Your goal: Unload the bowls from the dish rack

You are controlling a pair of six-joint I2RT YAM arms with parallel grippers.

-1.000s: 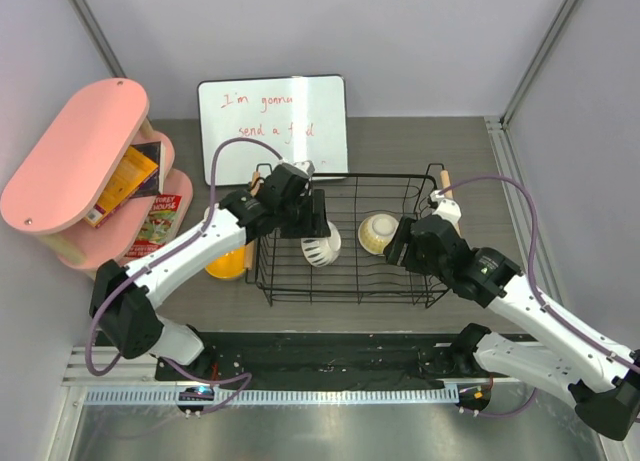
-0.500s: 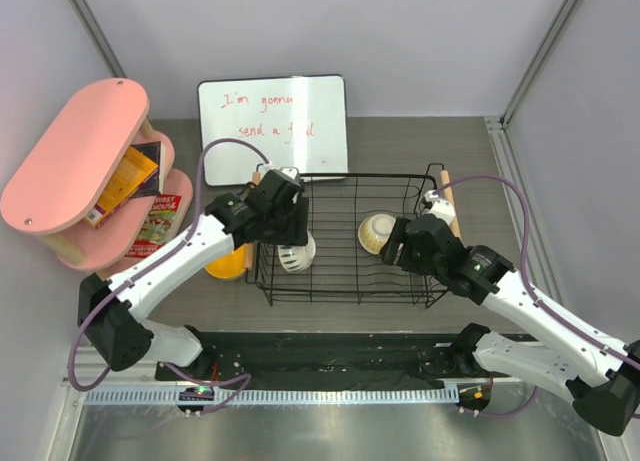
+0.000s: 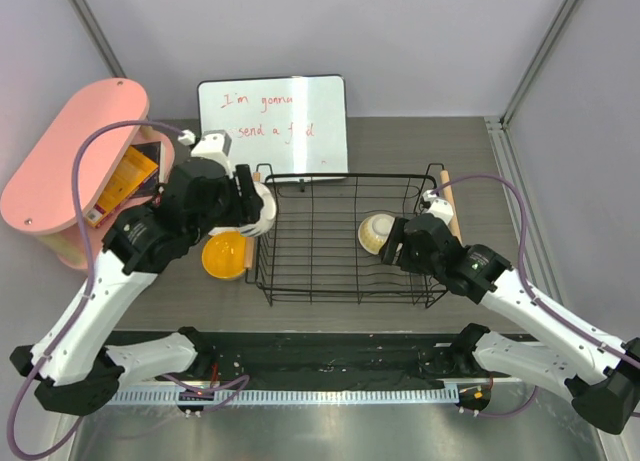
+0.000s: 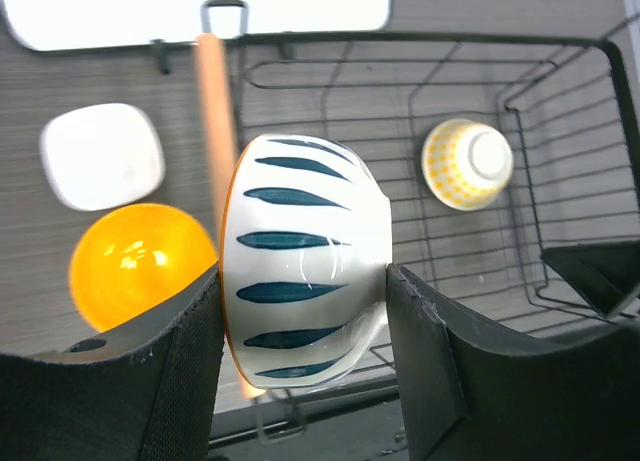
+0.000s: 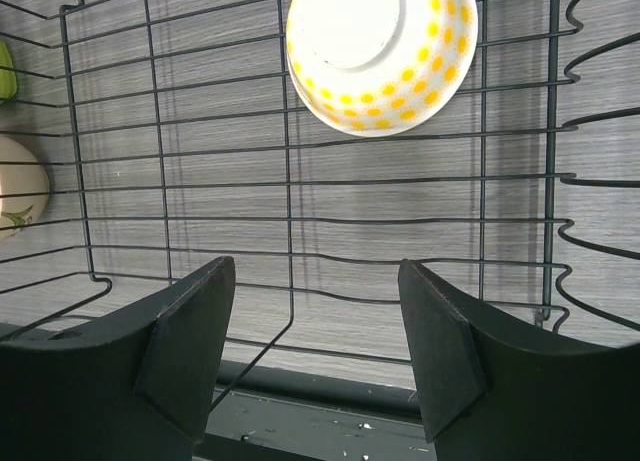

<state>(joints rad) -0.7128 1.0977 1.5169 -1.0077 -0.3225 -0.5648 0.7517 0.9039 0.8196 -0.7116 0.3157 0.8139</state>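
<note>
A white bowl with teal leaf stripes (image 4: 300, 261) is held on its side above the dish rack's left wooden handle (image 4: 215, 111), with my left gripper (image 4: 305, 311) shut on it. From above, the left gripper (image 3: 255, 209) hangs at the black wire dish rack's (image 3: 345, 303) left rim. A yellow-dotted bowl (image 3: 377, 231) lies upside down in the rack's right half. My right gripper (image 3: 397, 243) is open right beside it, its fingers empty (image 5: 315, 321) just short of that bowl (image 5: 380, 51). An orange bowl (image 3: 225, 254) sits on the table left of the rack.
A white rounded-square dish (image 4: 102, 153) lies on the table behind the orange bowl (image 4: 135, 261). A whiteboard (image 3: 272, 121) leans behind the rack. A pink oval shelf (image 3: 70, 151) with books stands at the far left. A beige bowl (image 5: 20, 196) shows outside the rack wall.
My left arm has lifted the striped bowl out of the rack and carried it left, over the left handle. The right gripper has barely moved.
</note>
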